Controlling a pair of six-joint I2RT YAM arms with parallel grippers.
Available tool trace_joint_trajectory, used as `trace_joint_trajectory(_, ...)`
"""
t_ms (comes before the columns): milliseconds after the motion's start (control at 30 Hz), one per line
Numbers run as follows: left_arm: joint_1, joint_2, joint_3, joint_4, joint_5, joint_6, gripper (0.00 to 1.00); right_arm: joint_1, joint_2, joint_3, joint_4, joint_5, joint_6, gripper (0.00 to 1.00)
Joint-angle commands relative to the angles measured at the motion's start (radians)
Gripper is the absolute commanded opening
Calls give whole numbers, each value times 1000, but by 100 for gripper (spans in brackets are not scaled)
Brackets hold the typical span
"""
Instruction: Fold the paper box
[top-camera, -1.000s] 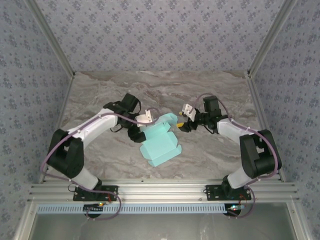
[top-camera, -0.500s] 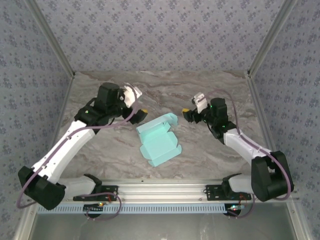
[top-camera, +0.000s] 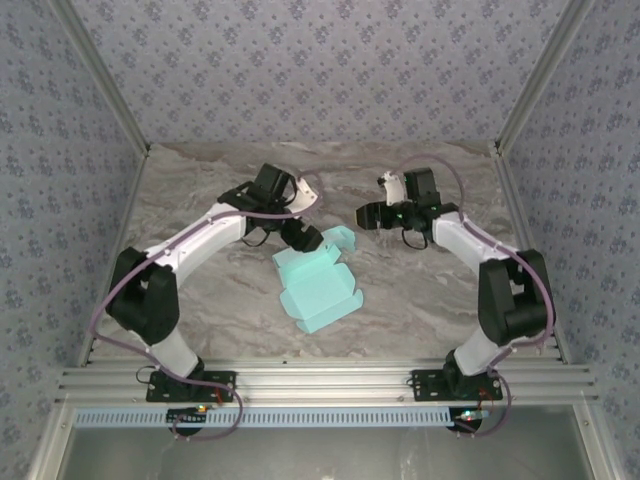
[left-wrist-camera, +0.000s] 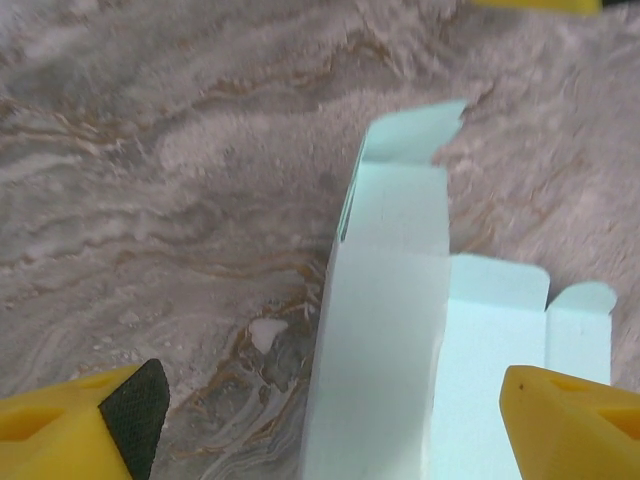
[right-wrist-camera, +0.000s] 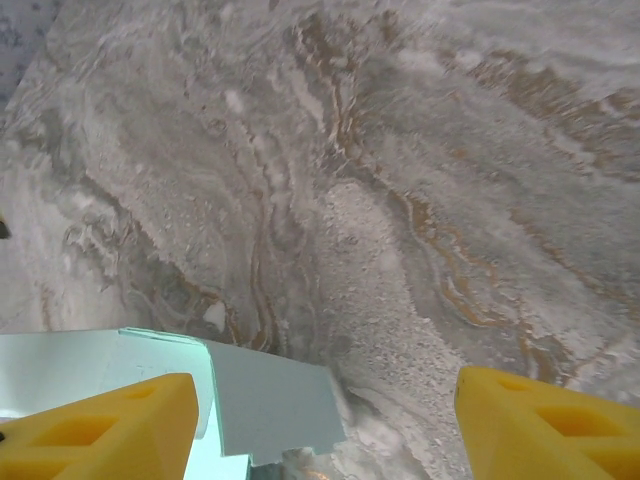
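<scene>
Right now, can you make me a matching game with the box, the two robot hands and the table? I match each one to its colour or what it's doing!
Column one:
1. paper box
2. left gripper
3. right gripper
4. table

Column two:
a. grey and marbled
b. open, right at the box's raised far flap
c. light aqua-blue
d. open, apart from the box on its right side

Pairs: 1-c, 2-b, 3-d, 4-a
</scene>
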Motion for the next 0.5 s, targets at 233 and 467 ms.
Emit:
trace_joint_trajectory(233,-22,-26,-83,27,34,108,84,65,137,100,-150,-77,-82,64)
trace_joint_trajectory(467,-35,-71,-197,87,25,128,77,145,192,157,-175,70,-113,65)
